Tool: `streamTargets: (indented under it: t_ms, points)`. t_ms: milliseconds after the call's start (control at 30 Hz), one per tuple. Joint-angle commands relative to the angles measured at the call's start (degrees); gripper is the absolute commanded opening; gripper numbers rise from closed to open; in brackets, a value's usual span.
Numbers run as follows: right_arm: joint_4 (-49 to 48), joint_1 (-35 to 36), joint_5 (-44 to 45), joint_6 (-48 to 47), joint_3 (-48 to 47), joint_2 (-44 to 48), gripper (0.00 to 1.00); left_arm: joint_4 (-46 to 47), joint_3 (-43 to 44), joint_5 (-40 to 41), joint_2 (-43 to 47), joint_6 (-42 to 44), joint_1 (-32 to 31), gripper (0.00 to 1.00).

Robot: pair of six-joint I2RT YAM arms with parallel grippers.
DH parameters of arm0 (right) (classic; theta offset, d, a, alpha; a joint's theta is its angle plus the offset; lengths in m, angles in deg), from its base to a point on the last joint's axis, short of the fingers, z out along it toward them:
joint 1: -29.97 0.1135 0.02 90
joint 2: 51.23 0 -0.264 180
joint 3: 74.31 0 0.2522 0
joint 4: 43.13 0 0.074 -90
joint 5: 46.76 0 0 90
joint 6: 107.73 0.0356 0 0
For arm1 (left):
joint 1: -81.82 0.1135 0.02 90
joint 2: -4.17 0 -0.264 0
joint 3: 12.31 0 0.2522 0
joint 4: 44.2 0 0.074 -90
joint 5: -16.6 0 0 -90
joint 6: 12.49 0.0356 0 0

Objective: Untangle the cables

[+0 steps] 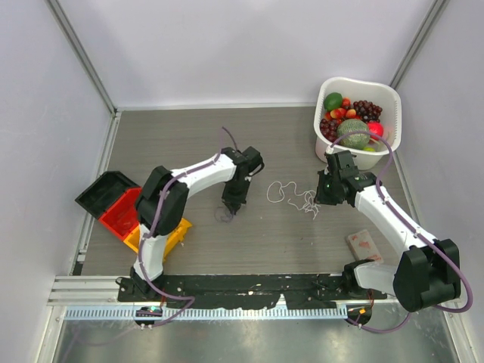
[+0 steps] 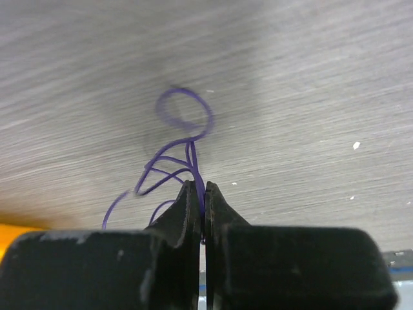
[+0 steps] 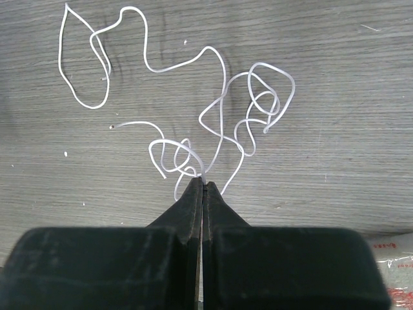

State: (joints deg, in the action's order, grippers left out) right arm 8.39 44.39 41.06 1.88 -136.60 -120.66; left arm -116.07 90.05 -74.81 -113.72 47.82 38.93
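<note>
At far right, white basket (image 1: 390, 96) holds fruit (image 1: 353, 133), perhaps grapes (image 1: 368, 111); cables (image 1: 291, 195) outside.

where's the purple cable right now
In the top view the purple cable lies left of centre on the table, pinched by the left gripper, with the white cable apart to its right.

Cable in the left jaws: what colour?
The cable is purple, clearest in the left wrist view, pinched in the shut jaws of the left gripper.

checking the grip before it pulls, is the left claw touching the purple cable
Touching. The left wrist view shows the left claw shut, with a strand of the purple cable pinched between its fingertips.
</note>
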Motion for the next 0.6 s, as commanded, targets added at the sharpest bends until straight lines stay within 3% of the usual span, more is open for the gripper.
streamTargets:
  t_ms: [0,433,567]
  points:
    - [-1.9,0.26,-0.9,-0.19,-0.25,-0.27,0.01,-1.13,3.86,14.31,10.47,-2.56,3.59,0.0]
    - [-1.46,0.61,-2.83,-0.02,-0.86,-1.76,0.01,-1.57,-0.35,25.75,34.02,-11.96,33.47,0.0]
    - [-1.55,0.61,-2.75,-0.02,-0.95,-2.11,0.01,-2.09,-5.97,18.39,39.56,-14.07,38.5,0.0]
